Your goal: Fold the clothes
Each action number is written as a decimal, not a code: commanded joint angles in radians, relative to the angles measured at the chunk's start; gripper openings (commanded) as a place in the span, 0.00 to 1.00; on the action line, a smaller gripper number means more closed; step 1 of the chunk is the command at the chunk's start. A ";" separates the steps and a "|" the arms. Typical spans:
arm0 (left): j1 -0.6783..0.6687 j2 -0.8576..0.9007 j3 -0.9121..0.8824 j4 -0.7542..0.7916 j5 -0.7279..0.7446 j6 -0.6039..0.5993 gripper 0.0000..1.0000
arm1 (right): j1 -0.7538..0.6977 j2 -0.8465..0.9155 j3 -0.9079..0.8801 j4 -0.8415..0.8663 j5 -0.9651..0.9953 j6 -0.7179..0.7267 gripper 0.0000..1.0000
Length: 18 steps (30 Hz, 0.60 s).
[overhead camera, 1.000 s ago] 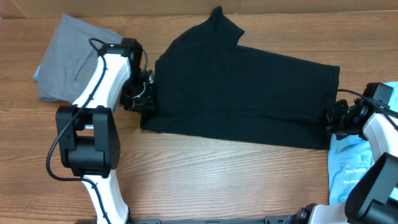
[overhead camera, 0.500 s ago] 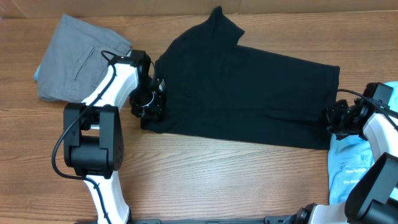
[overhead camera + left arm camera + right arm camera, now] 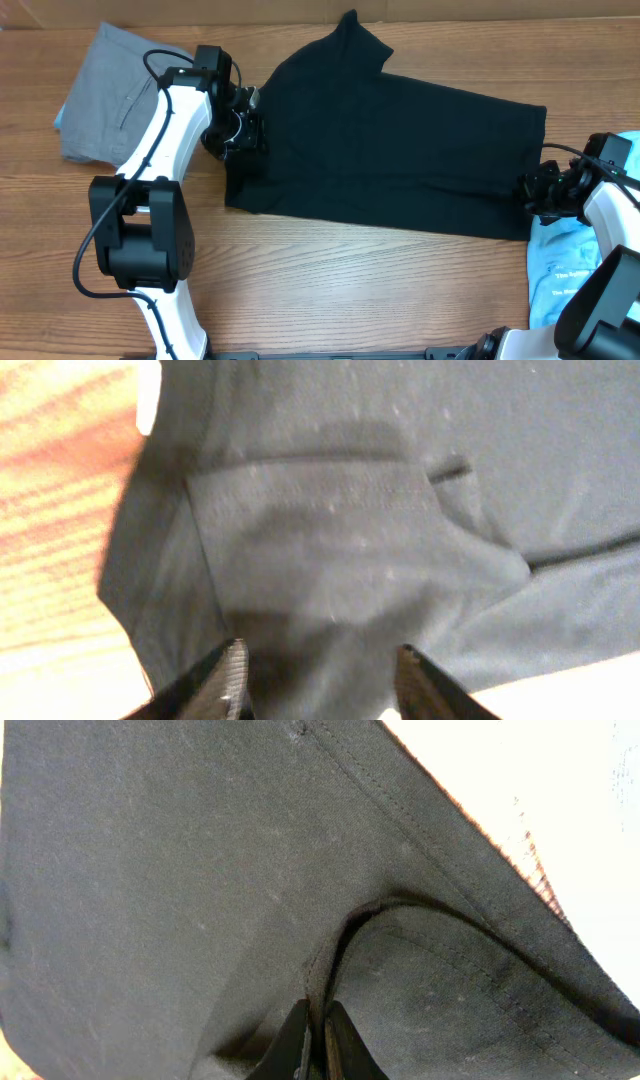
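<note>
The black T-shirt (image 3: pixel 390 150) lies spread across the middle of the table, one sleeve pointing to the far edge. My left gripper (image 3: pixel 243 128) is open over the shirt's left edge; in the left wrist view its fingers (image 3: pixel 225 675) straddle a folded hem of the black T-shirt (image 3: pixel 340 550) without closing. My right gripper (image 3: pixel 530 190) is shut on the shirt's right edge; in the right wrist view (image 3: pixel 312 1040) a fold of black T-shirt (image 3: pixel 200 880) is pinched between the fingers. The grey trousers (image 3: pixel 115 95) lie folded at far left. The light-blue tee (image 3: pixel 565 270) lies at right.
The wooden table (image 3: pixel 350 290) shows bare along the near side. My left arm's base (image 3: pixel 236 353) stands at near left, with a cable looping by it.
My left gripper has moved toward the far edge along the shirt's left side, after shifting right onto the cloth. The right gripper and the shirt's right edge have not moved.
</note>
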 commanded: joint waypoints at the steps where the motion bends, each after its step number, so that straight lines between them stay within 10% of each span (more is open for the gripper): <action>1: -0.029 -0.013 -0.068 0.059 -0.071 0.004 0.59 | 0.005 -0.022 0.019 0.003 -0.003 0.003 0.04; 9: -0.038 0.000 -0.191 0.249 -0.085 -0.033 0.63 | 0.005 -0.022 0.019 0.003 -0.003 0.003 0.04; 18: -0.071 0.000 -0.204 0.288 0.116 -0.032 0.09 | 0.005 -0.022 0.019 -0.005 -0.003 0.003 0.04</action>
